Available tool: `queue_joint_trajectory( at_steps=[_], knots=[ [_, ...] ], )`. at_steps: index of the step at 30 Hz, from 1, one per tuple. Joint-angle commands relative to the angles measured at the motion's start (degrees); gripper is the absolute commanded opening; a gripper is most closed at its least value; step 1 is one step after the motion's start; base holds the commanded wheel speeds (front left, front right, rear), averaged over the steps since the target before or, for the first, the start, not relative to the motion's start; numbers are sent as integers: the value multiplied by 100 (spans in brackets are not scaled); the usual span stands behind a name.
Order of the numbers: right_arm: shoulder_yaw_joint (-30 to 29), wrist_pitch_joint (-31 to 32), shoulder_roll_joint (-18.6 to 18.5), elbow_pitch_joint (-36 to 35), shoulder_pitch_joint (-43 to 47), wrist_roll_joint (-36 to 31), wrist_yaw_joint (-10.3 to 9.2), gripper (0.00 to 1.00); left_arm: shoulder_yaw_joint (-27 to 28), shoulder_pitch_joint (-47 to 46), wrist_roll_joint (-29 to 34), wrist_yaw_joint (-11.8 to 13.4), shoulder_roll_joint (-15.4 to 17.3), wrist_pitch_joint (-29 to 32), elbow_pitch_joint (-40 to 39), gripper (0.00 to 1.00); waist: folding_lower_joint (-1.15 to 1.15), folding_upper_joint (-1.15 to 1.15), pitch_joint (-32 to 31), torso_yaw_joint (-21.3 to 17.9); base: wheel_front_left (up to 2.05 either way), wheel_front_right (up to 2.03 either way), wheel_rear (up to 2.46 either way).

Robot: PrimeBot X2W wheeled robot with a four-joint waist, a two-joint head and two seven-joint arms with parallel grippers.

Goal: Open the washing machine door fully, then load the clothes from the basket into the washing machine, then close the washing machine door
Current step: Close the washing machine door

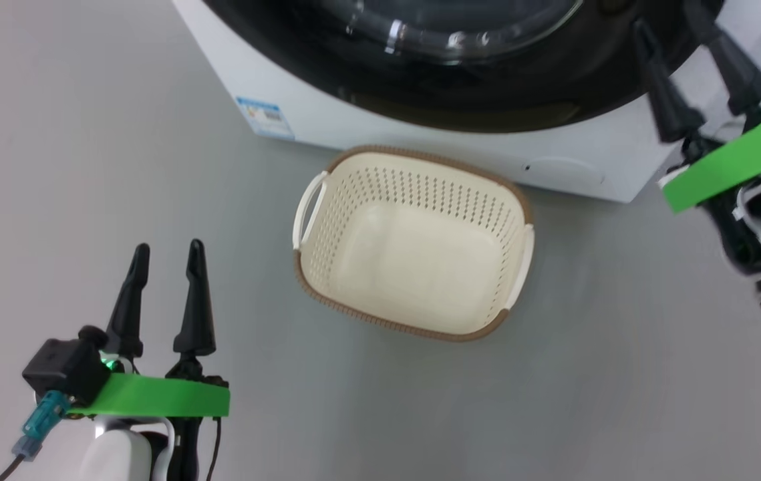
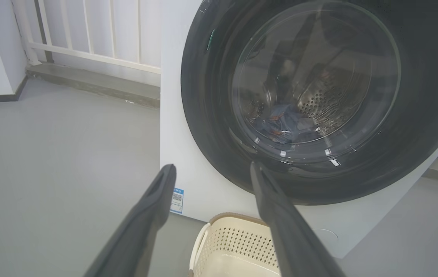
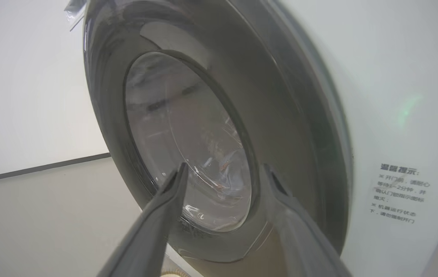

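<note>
Two grippers (image 1: 170, 246) (image 1: 666, 15) — parted, seemingly door-facing

A grey printed notice (image 3: 400, 194) in Chinese stands on the white front of the washing machine (image 3: 395, 77), seen in the right wrist view. Its heading reads "温馨提示:". The smaller lines under it are blurred, though "1~2分钟" and "机器运行状态" can be made out. Low on the machine's front, near a bottom corner, sits a small blue-and-white label (image 2: 177, 200) with a QR code. Its print is too small to read.
</note>
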Motion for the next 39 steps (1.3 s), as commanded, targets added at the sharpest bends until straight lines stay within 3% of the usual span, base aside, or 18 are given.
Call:
queue_joint_trajectory(
  at_steps=[1, 11, 25, 39],
  knots=[
    [25, -27, 13, -216, 242, 13, -42, 100, 189, 65, -10, 3, 197, -36, -82, 100, 0, 0, -403, -268, 0, 0, 0],
    [-337, -27, 190, -634, 1252, -32, -42, 100, 171, 362, -48, 3, 460, -36, 82, 100, 0, 0, -1216, -935, 0, 0, 0],
    [-880, -27, 453, -1031, 2413, -261, -42, 100, 396, 859, -65, 35, 534, -36, -95, 100, 0, 0, -1709, -1774, 0, 0, 0],
    [-1380, -27, 672, -1107, 3266, -659, -42, 100, 424, 1082, -147, 75, 567, -27, -353, 100, 0, 0, -1800, -2078, 0, 0, 0]
  ],
)
